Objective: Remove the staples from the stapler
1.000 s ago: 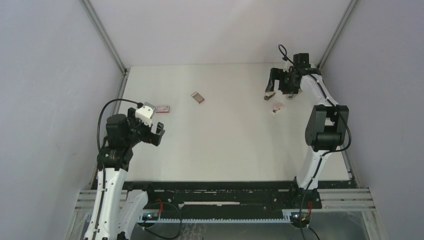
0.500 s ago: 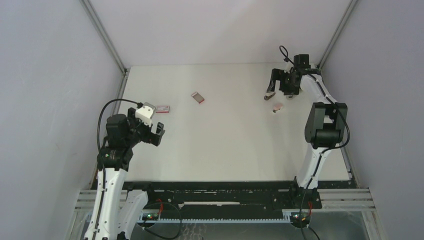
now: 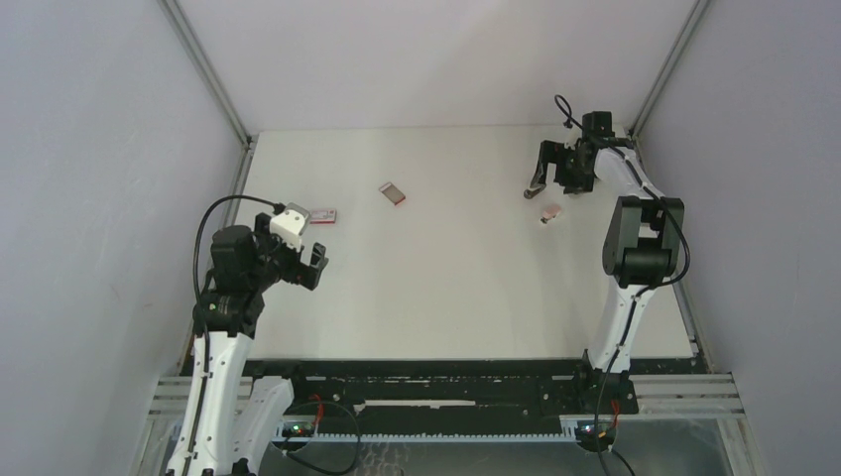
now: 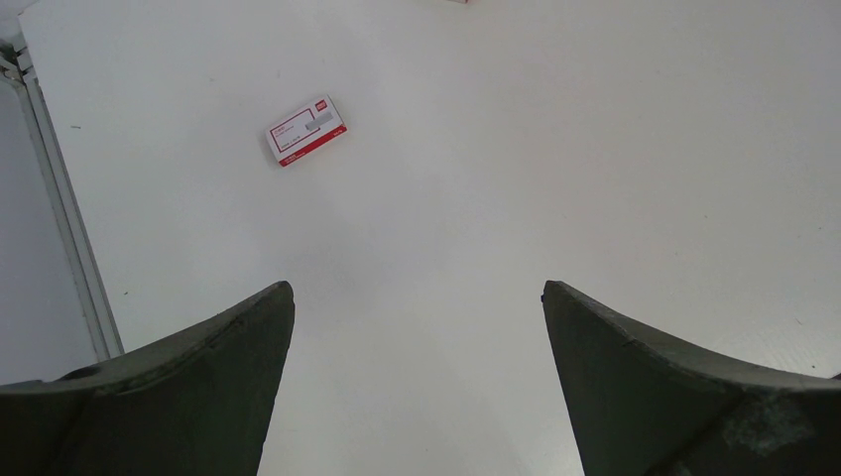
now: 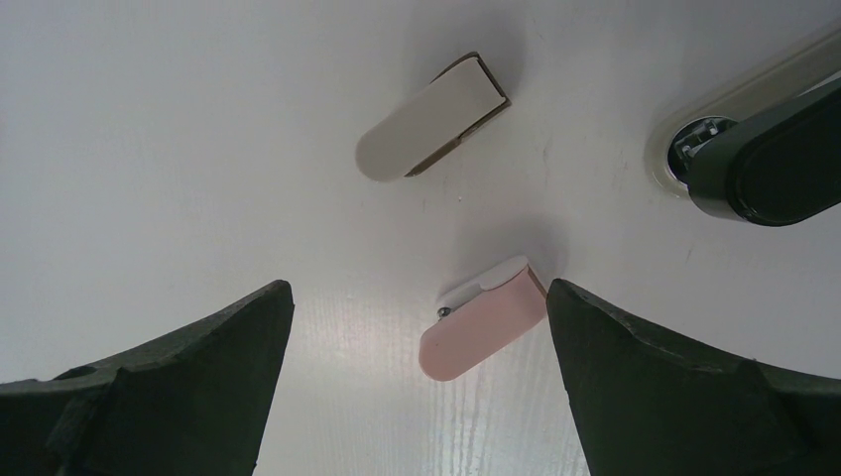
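Observation:
Three small staplers lie at the far right of the table. A beige stapler (image 5: 431, 117) (image 3: 536, 192) and a pink stapler (image 5: 483, 327) (image 3: 548, 212) lie flat on their sides. A dark stapler (image 5: 759, 159) shows only partly at the right edge of the right wrist view. My right gripper (image 5: 417, 288) (image 3: 558, 171) hangs open above them, with the pink stapler close by its right finger and nothing gripped. My left gripper (image 4: 417, 288) (image 3: 298, 256) is open over bare table at the near left. The staples seem to be in the red-and-white boxes.
A red-and-white box (image 4: 306, 130) (image 3: 322, 215) lies just beyond my left gripper. A second red-and-white box (image 3: 393, 193) lies toward the far middle. Grey walls and metal posts close in the white table (image 3: 446, 288) on both sides.
The right arm has shifted slightly over the staplers. The left arm and the boxes have not moved.

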Controlling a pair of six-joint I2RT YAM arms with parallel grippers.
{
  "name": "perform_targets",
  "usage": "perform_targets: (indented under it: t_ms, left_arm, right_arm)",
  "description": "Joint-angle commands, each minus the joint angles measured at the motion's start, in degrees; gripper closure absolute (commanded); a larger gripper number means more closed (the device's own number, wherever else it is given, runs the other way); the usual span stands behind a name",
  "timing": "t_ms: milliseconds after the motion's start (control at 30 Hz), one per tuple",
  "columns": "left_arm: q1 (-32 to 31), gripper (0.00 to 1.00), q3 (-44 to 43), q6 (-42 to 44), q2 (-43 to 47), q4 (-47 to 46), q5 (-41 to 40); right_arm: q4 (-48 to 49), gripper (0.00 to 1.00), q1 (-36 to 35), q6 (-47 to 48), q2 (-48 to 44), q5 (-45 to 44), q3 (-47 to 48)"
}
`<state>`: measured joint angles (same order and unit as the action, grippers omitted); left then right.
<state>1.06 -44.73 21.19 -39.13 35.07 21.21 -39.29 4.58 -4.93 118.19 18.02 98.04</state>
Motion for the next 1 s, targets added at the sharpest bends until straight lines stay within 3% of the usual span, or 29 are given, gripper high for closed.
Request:
perform_targets:
  t_ms: [0, 500, 967]
  left_arm:
    - [0.32, 0.0, 1.17, 1.0, 0.2, -1.39, 0.85]
    - [0.35, 0.0, 0.92, 0.96, 1.23, -0.81, 1.54]
    - [0.3, 0.0, 0.98, 0.95, 1.94, -0.78, 1.55]
  right_arm:
    - [0.14, 0.0, 0.9, 0.46, 0.06, 0.06, 1.2]
    - [-5.31, 0.0, 1.85, 8.84, -0.34, 1.98, 0.23]
    - [-4.56, 0.0, 1.84, 6.9, 3.4, 4.33, 1.12]
